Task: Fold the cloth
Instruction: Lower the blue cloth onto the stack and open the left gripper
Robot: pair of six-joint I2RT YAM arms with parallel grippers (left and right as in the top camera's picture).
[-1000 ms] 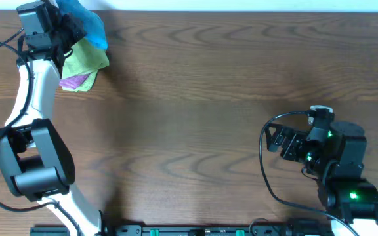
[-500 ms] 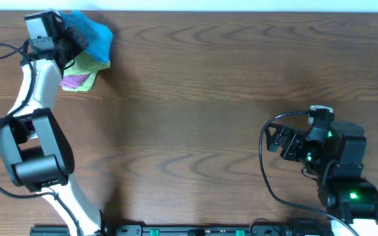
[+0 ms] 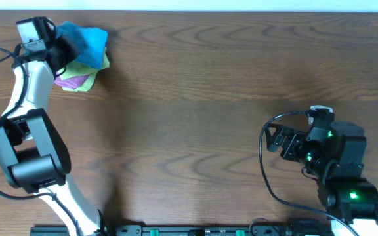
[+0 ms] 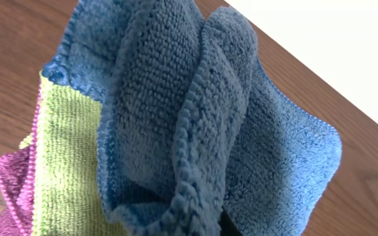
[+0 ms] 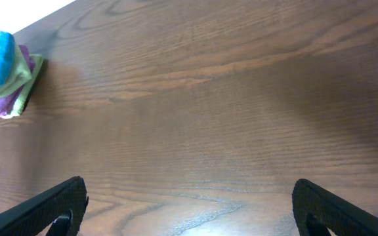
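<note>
We are looking at the cloth (image 3: 87, 40) bunched in the upper left of the overhead frame, touching the left pincer (image 3: 67, 44) on its right-hand side and sitting over the light green cloth (image 3: 96, 63) and the purple cloth (image 3: 76, 80). In the left wrist view its folds are running top to bottom and gathering at the bottom edge. The fingers are hidden there, so we are judging that the pincer is pinching the cloth. The right pincer (image 5: 195, 206) is resting spread wide at the lower right, well apart across the bare desk (image 3: 195, 98). The left arm is far nearer, so we are expecting it to let go of the cloth on top of the other cloths.
</note>
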